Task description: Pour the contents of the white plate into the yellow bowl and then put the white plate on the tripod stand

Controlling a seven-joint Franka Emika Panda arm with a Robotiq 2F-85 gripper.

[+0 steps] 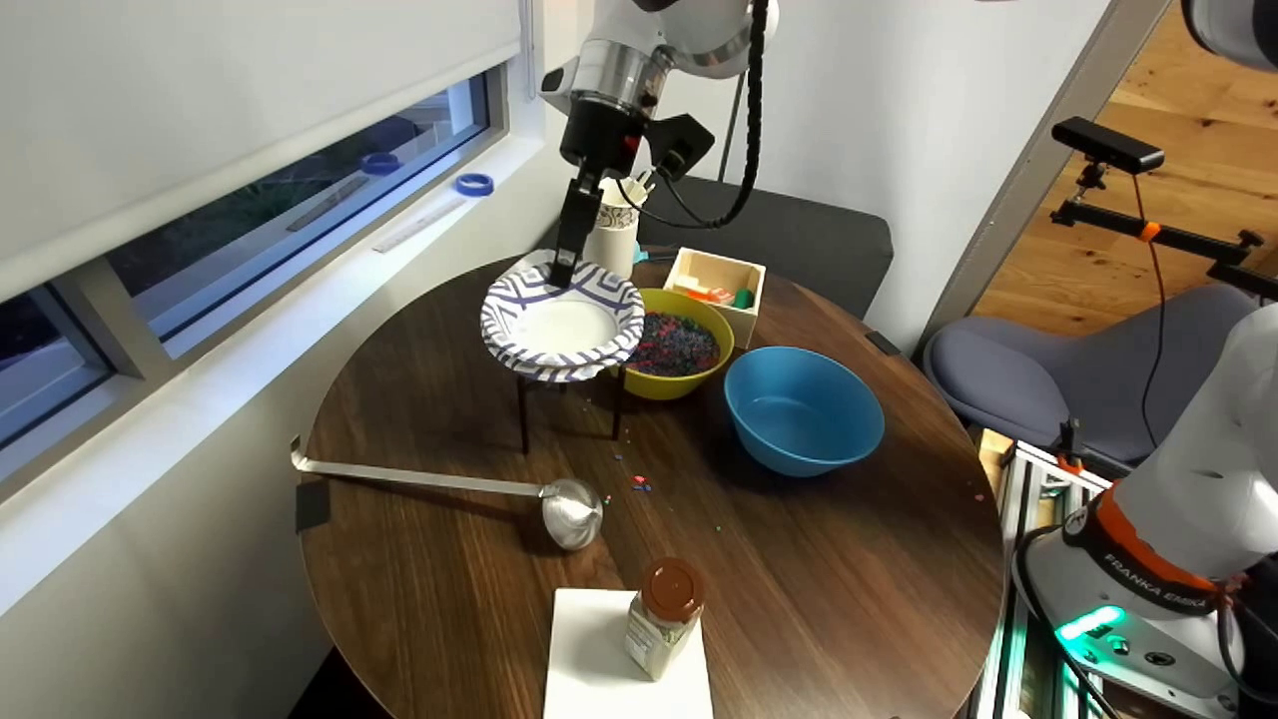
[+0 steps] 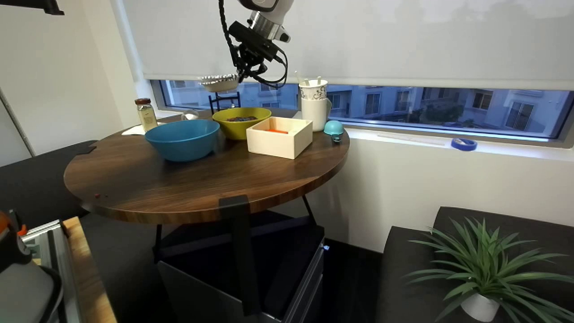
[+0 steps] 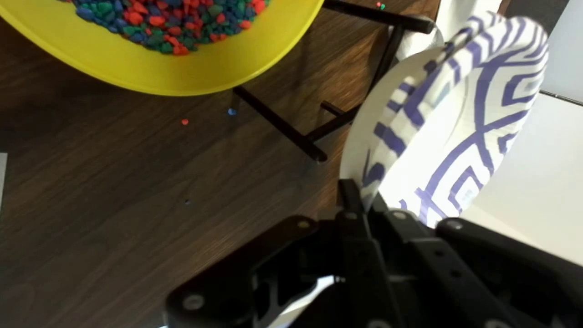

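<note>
The white plate with a blue-patterned rim (image 1: 562, 330) is held by my gripper (image 1: 563, 274), which is shut on its rim. The plate shows no contents. In the wrist view the plate (image 3: 437, 132) is tilted beside the fingertips (image 3: 364, 196). The black tripod stand (image 1: 523, 419) is below the plate, its top partly visible in that view. In an exterior view the plate (image 2: 219, 83) is right over the stand (image 2: 225, 98); I cannot tell if they touch. The yellow bowl (image 1: 667, 387) holds small multicoloured pieces and stands close beside the stand; it also shows in the wrist view (image 3: 182, 79).
A blue bowl (image 1: 804, 409) and a wooden box (image 2: 278, 141) stand near the yellow bowl. A metal ladle (image 1: 569, 514) lies in front of the stand. A jar (image 1: 664, 619) stands on a white square. White cups (image 2: 314, 110) stand behind, near the window.
</note>
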